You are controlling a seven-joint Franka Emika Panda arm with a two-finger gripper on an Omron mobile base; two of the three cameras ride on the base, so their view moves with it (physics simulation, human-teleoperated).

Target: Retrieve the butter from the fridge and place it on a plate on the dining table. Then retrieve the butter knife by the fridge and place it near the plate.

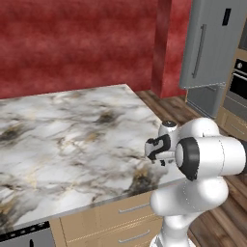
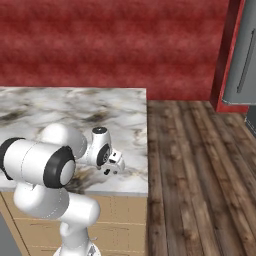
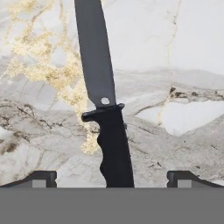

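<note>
A: Knife count?
B: One knife (image 3: 106, 109), dark, lying flat on the table (image 1: 72, 130). Seen from the hand cam, handle sits toward the gripper (image 3: 112, 179), blade runs away from it.

A: Gripper status?
B: One gripper, fingers apart, wide. Two tips (image 3: 41, 178) low in the hand cam, one each side of the knife handle, not touching it. Nothing held.

A: Where's the arm re the table?
B: Hand (image 1: 159, 147) hangs over the table's near right corner, by the edge. Same spot from the right cam (image 2: 111, 162).

A: Fridge?
B: One fridge (image 1: 212, 43), grey, bar handle, well apart from the table, past its far right corner across the wood floor (image 2: 200, 165). Door looks open.

A: Anything else?
B: One black oven (image 1: 239, 79) just right of the fridge. Red wall (image 1: 72, 43) behind the table. Two drawers (image 1: 130, 219) under the table's near edge.
</note>
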